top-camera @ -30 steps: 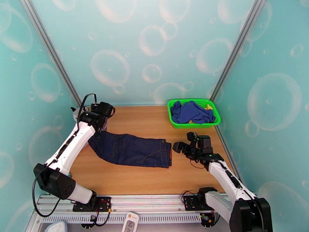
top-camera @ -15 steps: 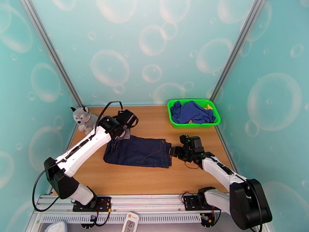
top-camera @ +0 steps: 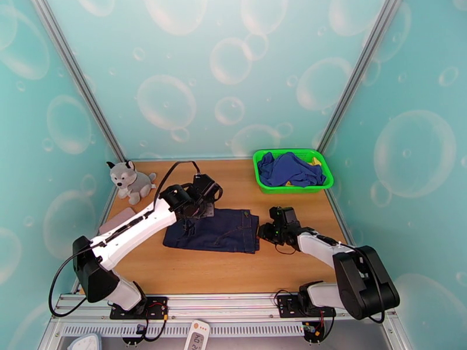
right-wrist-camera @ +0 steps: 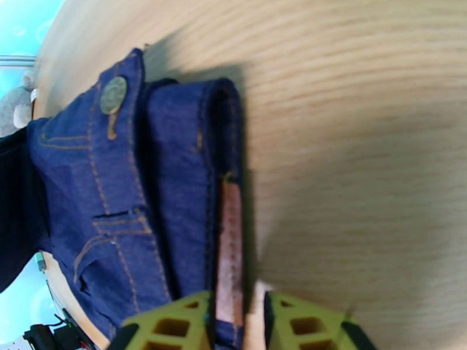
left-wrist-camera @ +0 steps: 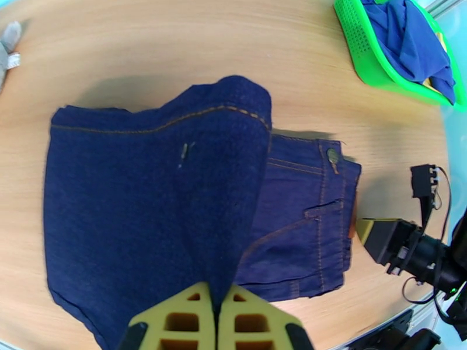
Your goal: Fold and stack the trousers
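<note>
The dark navy trousers [top-camera: 219,230] lie folded in the middle of the table, waist to the right. My left gripper [top-camera: 205,200] hangs over their far left part, shut on the leg end, which it holds lifted and draped over the lower layer. In the left wrist view the yellow fingers [left-wrist-camera: 175,322] pinch that denim fold [left-wrist-camera: 222,188]. My right gripper [top-camera: 264,231] sits low at the waist edge. In the right wrist view its fingers [right-wrist-camera: 169,328] have closed in on either side of the waistband with the tan patch [right-wrist-camera: 230,240].
A green basket [top-camera: 265,183] holding a royal-blue garment [top-camera: 289,168] stands at the back right. A grey husky toy [top-camera: 129,181] sits at the back left, with a flat pinkish thing [top-camera: 118,219] near the left edge. Walls enclose three sides.
My left gripper carried the leg end rightward over the trousers, shortening them and uncovering the husky toy. My right gripper moved left onto the waist and closed from wide open.
</note>
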Action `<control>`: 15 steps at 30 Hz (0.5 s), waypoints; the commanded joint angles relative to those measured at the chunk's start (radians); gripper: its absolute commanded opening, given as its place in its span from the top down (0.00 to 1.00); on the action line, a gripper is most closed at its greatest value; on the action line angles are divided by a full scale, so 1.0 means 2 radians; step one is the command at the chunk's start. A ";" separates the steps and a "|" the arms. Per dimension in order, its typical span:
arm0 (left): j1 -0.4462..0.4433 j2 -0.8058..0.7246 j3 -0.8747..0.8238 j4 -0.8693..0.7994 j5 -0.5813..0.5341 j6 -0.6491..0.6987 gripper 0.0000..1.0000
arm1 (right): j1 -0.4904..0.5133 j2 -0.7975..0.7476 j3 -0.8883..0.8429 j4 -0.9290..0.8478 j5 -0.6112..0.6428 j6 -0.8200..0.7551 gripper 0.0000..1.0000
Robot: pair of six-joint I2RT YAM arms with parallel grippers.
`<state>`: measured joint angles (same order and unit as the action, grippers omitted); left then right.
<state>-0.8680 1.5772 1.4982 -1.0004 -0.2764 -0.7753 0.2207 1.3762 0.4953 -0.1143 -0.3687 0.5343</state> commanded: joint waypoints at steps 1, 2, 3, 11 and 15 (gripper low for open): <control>-0.023 0.003 -0.019 0.057 -0.006 -0.092 1.00 | 0.010 0.012 0.000 0.028 0.003 0.015 0.80; -0.033 0.011 -0.020 0.062 -0.014 -0.110 1.00 | 0.013 0.016 0.001 0.030 0.002 0.017 0.81; -0.042 0.020 -0.018 0.067 -0.022 -0.129 1.00 | 0.017 0.019 0.002 0.033 0.003 0.019 0.84; -0.106 0.105 0.050 0.055 -0.076 -0.251 1.00 | 0.036 0.040 0.007 0.035 0.011 0.021 1.00; -0.128 0.144 0.086 0.050 -0.100 -0.292 1.00 | 0.038 0.042 -0.001 0.043 0.008 0.027 1.00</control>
<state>-1.0950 1.8339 1.5948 -0.9188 -0.4156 -1.2457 0.2779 1.4315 0.4988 -0.0395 -0.3538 0.5652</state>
